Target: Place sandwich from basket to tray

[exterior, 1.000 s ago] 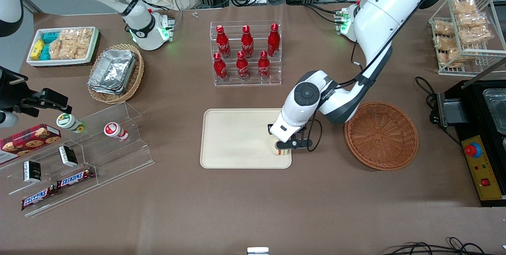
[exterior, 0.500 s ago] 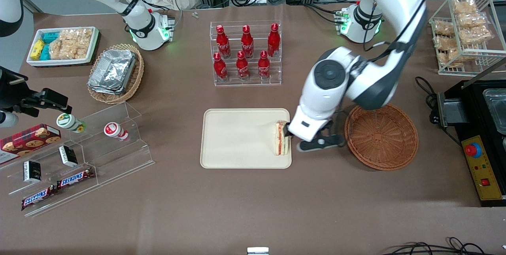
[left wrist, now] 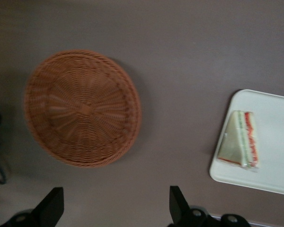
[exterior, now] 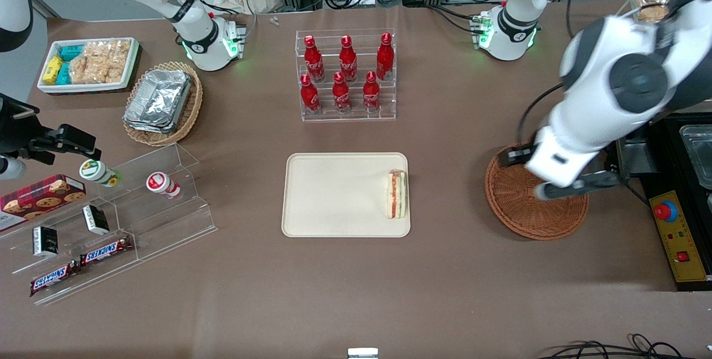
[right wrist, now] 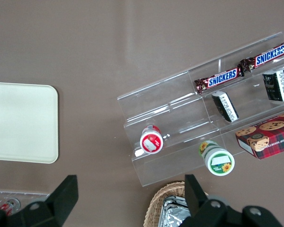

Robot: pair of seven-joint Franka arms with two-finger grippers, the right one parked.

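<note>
I see the small triangular white-bread sandwich (exterior: 397,194) lying on the flat cream-beige rectangular tray (exterior: 334,195), at the edge nearest the round reddish-brown wicker basket (exterior: 520,211). My left gripper (exterior: 556,178) hangs above that basket, jaws apart and holding nothing, well apart from the sandwich.

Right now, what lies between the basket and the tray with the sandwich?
Only bare brown table, seen in the left wrist view, separates basket from tray; the open pincer hangs above it.
</note>
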